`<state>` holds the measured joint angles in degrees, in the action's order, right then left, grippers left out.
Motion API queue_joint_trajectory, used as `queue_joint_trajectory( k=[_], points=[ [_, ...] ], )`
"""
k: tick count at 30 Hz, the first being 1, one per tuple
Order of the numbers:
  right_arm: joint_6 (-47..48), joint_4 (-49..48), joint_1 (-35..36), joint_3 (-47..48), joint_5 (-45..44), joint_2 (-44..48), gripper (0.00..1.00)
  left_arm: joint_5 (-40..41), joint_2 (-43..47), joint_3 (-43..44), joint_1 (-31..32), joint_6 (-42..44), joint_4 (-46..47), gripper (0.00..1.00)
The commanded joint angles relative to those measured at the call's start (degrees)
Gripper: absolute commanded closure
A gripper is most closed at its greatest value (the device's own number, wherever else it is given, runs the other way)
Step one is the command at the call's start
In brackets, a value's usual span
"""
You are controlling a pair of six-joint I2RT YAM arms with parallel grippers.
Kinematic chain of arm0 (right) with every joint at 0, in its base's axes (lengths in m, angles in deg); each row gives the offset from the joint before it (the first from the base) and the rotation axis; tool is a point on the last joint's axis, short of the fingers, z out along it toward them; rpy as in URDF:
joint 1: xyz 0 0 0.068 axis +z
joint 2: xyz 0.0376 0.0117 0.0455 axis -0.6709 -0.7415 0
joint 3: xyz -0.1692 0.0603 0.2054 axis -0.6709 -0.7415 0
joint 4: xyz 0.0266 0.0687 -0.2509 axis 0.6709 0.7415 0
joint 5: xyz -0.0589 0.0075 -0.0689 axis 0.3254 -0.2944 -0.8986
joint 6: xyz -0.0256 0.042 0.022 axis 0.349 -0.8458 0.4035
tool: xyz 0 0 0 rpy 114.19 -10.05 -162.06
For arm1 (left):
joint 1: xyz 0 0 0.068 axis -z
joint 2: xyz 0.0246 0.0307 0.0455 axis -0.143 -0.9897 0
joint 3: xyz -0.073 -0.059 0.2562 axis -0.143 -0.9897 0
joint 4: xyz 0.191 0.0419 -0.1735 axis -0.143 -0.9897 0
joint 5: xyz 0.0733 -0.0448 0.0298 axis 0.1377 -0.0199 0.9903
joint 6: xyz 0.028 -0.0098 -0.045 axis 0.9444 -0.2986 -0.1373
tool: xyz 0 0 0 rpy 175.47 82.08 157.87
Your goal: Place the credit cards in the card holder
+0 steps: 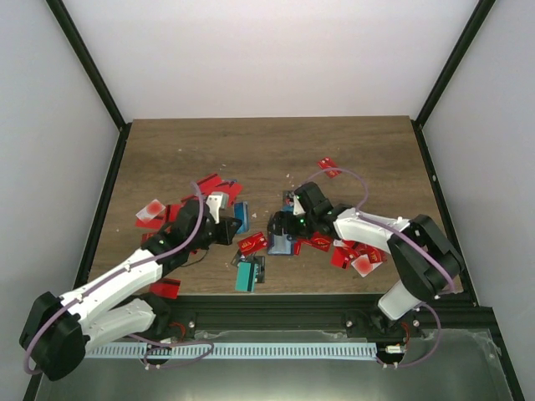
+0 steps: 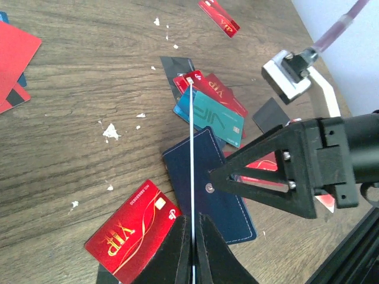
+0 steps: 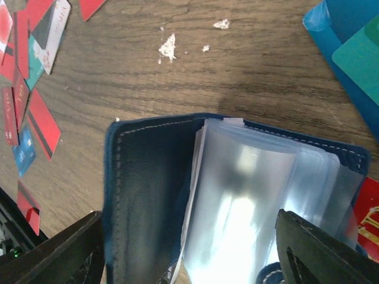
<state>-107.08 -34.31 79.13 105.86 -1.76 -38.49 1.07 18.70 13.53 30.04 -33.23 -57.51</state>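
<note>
The card holder (image 3: pixel 148 195) lies open on the table, its navy cover raised at the left and its clear sleeves (image 3: pixel 254 201) fanned up. My right gripper (image 3: pixel 189 251) is open, one finger on each side of the holder and nothing between them gripped. In the left wrist view the holder's navy cover (image 2: pixel 231 213) stands raised, with a right finger (image 2: pixel 278 177) over its snap. My left gripper (image 2: pixel 193 220) is shut on a credit card (image 2: pixel 192 136), seen edge-on as a thin whitish line above the holder. From above, the left gripper (image 1: pixel 232 231) and the right gripper (image 1: pixel 286 224) face each other over the holder (image 1: pixel 280 245).
Loose cards lie all round: a red VIP card (image 2: pixel 133 234) beside the holder, a teal card (image 2: pixel 213 118) and red ones (image 2: pixel 216 89) beyond it, a red pile (image 1: pixel 209 185) at the left, more red (image 1: pixel 355 255) at the right. White crumbs (image 2: pixel 111 131) dot the wood.
</note>
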Motion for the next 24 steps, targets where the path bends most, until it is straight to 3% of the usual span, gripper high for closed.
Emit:
queue_joint_trajectory(
  k=[1, 9, 24],
  points=[
    [1.2, -1.4, 0.2, 1.4, -0.5, -1.7, 0.21, -1.1, 1.9, -0.9, -0.2, 0.8, 0.8, 0.96],
    [1.1, -3.9, 0.2, 0.4, 2.3, -4.3, 0.21, -1.8, 3.2, -2.2, -0.2, 0.1, 0.3, 0.96],
    [-1.7, -14.2, 0.2, -0.3, 16.7, -3.7, 0.2, -3.9, 6.5, -4.6, -0.2, -0.1, -0.1, 0.96]
  ],
)
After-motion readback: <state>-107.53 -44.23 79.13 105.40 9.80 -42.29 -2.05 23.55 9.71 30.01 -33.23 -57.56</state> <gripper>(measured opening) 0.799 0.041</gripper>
